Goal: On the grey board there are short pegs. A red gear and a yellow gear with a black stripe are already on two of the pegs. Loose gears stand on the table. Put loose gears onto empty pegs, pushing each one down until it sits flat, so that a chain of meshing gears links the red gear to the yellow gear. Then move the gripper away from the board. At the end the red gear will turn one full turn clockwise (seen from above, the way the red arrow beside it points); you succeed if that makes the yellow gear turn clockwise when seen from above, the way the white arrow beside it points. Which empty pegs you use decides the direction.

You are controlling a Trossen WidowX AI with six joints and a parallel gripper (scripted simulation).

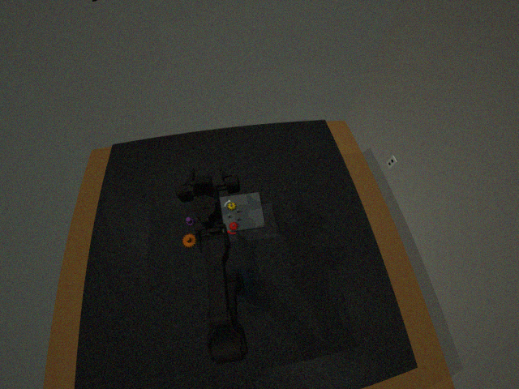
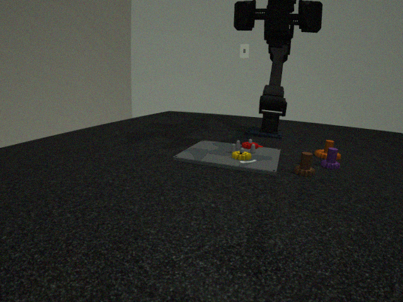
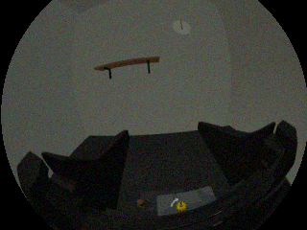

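- Gears lie loose on the counter (image 1: 293, 271) (image 2: 130, 227) (image 3: 158, 158), right of the board; nearest in the exterior view is the brown gear (image 2: 304, 170) (image 3: 140, 203). Its upright post offers the clearest grasp, probably light and rigid.
- Just beyond and right stands the purple gear (image 1: 189, 220) (image 2: 331, 156), upright, with a slim post. A centred pinch there should leave its teeth free; an off-centre grip could tilt it.
- The orange gear (image 1: 184, 241) (image 2: 327, 147) stands farther back, its toothed disc wider and its post shorter. It probably needs a lower hold and more room beside its neighbours.
- On the grey board (image 1: 253, 205) (image 2: 208, 156) (image 3: 192, 198), the yellow gear (image 1: 231, 207) (image 2: 241, 156) (image 3: 178, 206) sits near its white arrow (image 1: 226, 203) (image 2: 248, 161) (image 3: 175, 201).
- Behind it rise empty pegs (image 1: 229, 216) (image 2: 253, 148). An odd number of linking gears should give clockwise output; hard teeth may catch before a gear seats, so gentle, level pressure looks wise.
- Farther still is the red gear (image 1: 233, 228) (image 2: 250, 145), already on its peg.
- High above the counter, the tool (image 1: 207, 174) (image 2: 277, 16) (image 3: 164, 129) stands nearly fully open, holding nothing. The next move likely requires lowering it around a post.
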